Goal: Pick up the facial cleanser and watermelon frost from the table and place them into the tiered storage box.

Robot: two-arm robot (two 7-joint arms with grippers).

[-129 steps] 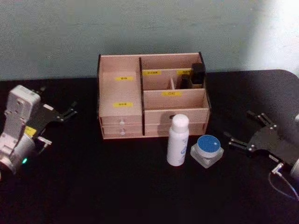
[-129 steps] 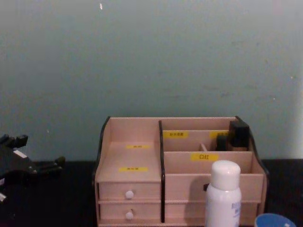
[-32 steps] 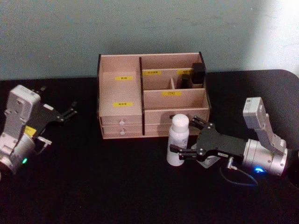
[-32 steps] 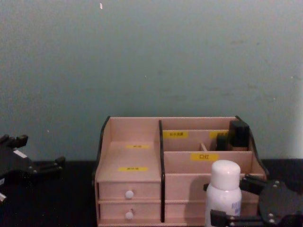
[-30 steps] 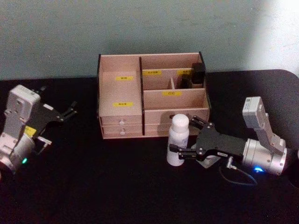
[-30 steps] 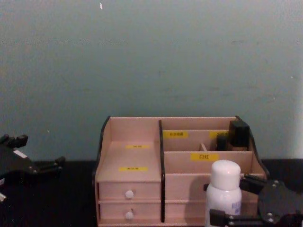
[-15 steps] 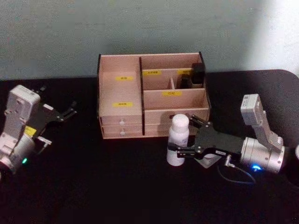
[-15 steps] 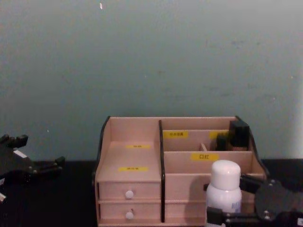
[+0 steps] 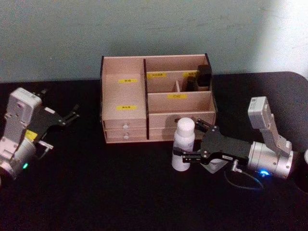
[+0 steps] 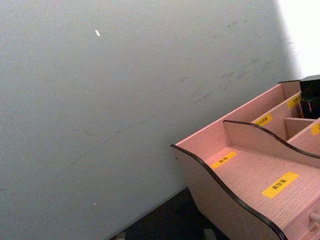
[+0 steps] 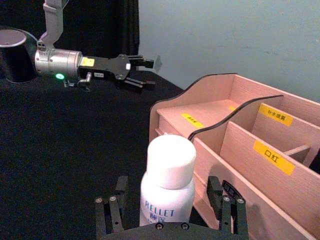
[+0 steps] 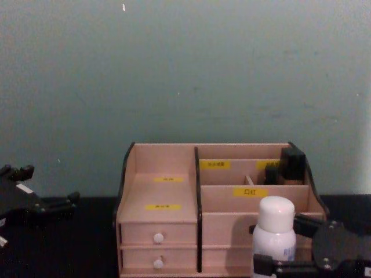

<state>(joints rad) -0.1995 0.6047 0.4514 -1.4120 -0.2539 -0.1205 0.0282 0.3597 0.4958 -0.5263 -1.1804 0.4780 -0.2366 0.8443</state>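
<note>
Reaching in low from the table's right edge, the right arm lay almost flat over the black table (image 9: 120,192). Its right tool (image 9: 188,141) was spread wide around the facial cleanser (image 9: 184,131), one finger in front of the bottle and one behind.

The bottle stood upright just before the right-hand drawers of the tiered storage box (image 9: 122,70), which sat at the middle of the far edge. From the right wrist I could see what the head view hid: a gap between each of the fingers (image 11: 111,212) and the bottle, so nothing was gripped yet.

Beneath that tool's body a pale sliver showed, probably the watermelon frost (image 9: 215,165).

Near the left edge the left tool (image 9: 72,113) hung open and empty, well apart from the box.
</note>
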